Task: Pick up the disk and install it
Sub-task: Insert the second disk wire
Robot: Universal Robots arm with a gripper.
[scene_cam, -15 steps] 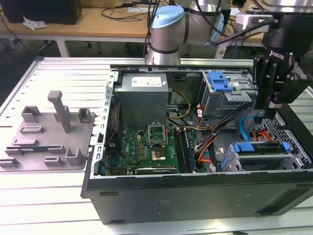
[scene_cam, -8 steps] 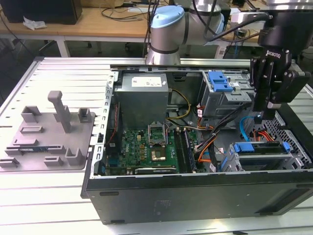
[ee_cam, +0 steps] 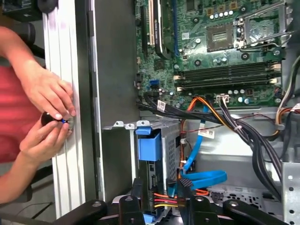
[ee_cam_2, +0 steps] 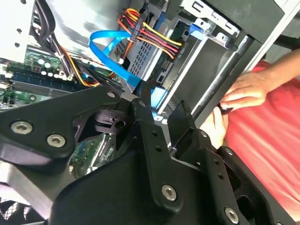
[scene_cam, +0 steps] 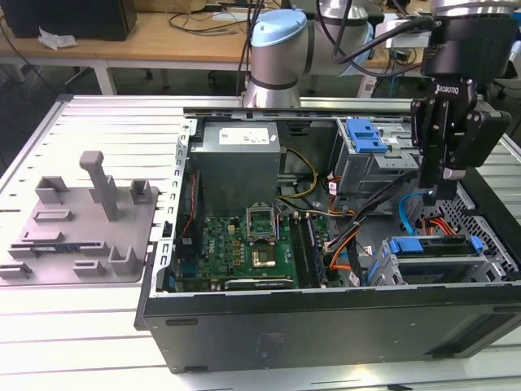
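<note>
The gripper (scene_cam: 437, 189) is seen poised above the open computer case (scene_cam: 326, 326), its fingers (ee_cam: 137, 188) parted narrowly with nothing between them. The disk (ee_cam: 157, 187), with its blue rail frame, is found seated in the drive cage (scene_cam: 444, 265) at the case's corner on the exterior view's right, directly below the gripper. Red, yellow and black power wires (ee_cam: 165, 199) and a blue data cable (ee_cam: 204, 178) are plugged in beside it. The motherboard (scene_cam: 244, 252) and a grey power-supply box (scene_cam: 236, 167) lie further along. A person's hands (ee_cam: 47, 117) are held at the counter (scene_cam: 81, 326) edge outside the case wall.
</note>
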